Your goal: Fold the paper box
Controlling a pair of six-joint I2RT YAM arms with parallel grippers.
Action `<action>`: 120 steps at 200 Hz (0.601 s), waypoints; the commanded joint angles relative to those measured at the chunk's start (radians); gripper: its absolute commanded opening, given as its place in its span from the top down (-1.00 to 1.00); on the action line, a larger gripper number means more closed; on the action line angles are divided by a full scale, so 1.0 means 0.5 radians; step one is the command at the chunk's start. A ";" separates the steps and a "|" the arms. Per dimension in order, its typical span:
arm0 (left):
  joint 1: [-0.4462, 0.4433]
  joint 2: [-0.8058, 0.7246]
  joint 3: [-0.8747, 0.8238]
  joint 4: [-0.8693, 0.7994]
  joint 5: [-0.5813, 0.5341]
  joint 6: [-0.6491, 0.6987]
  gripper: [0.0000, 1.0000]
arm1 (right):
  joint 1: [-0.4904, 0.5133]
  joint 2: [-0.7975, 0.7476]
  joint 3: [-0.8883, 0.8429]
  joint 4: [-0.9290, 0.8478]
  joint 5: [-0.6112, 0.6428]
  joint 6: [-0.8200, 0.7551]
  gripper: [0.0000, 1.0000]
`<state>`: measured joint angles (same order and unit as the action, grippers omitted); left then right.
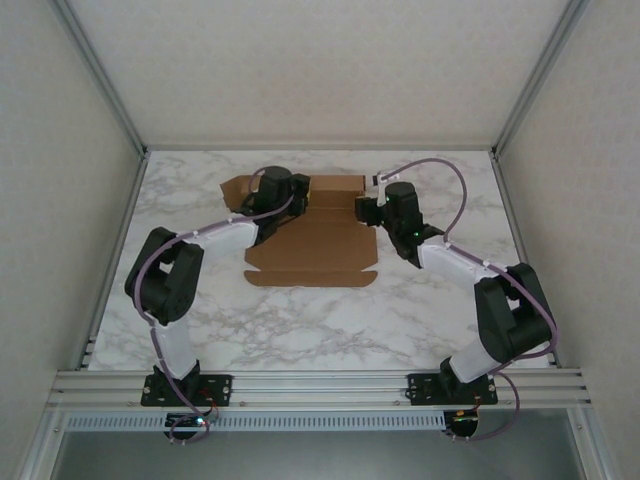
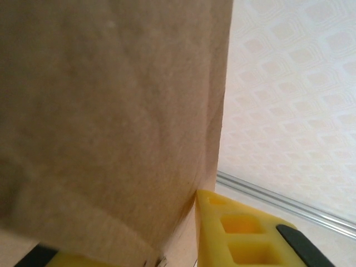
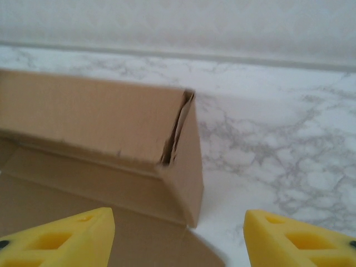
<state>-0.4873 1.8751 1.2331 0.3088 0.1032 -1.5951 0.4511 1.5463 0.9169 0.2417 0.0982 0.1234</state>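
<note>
Box (image 1: 312, 250) on the marble table (image 1: 300, 330), between the two arms and toward the far edge; partly formed. Base panel flat, near flap lying flat toward the arm bases, far long wall upright, one side flap spread flat to the left. In the right wrist view, right far corner standing, with a gaping and slightly ragged seam. Left gripper (image 1: 290, 198) at the far-left part of the box; in the left wrist view, cardboard close against the lens and lying between the yellow fingers (image 2: 239, 228); clamped or merely touching, cannot tell. Right gripper (image 3: 179, 222) wide open and empty, just short of the right far corner, one finger over the base panel, the other over bare marble. Step in hand, by judgement: raising and locking the far wall and its end flaps. Next move, probably: closing the gaping right corner, calling for a push or pinch square to the seam while the left side stays braced. Around: pale patterned walls (image 3: 178, 22), an aluminium rail (image 2: 289, 203) at the foot of the wall, purple cables (image 1: 455, 180) looping off the wrists. In the way: left wrist bulk above the far-left corner, hiding that fold from above; the outspread left flap; smooth marble, with a likely tendency of the light sheet to slide unless pinned.
</note>
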 commanded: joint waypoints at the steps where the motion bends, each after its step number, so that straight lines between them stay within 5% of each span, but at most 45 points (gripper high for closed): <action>1: -0.032 0.074 0.065 -0.178 -0.039 -0.058 0.56 | -0.112 -0.040 0.153 -0.129 -0.108 0.210 -0.24; 25: -0.036 0.101 0.068 -0.173 -0.015 -0.110 0.56 | -0.149 -0.074 0.226 -0.175 -0.281 0.350 -0.17; 66: -0.053 0.081 0.132 -0.309 -0.083 -0.118 0.55 | -0.144 -0.122 -0.004 0.032 -0.307 -0.325 -0.11; 120: -0.084 0.056 0.163 -0.410 -0.160 -0.197 0.55 | -0.100 0.208 -0.003 0.193 -0.216 -0.640 -0.09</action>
<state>-0.5137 1.8950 1.2945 0.2230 0.0490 -1.6470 0.3809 1.5730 0.8993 0.2852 -0.0307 -0.0765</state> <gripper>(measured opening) 0.223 0.550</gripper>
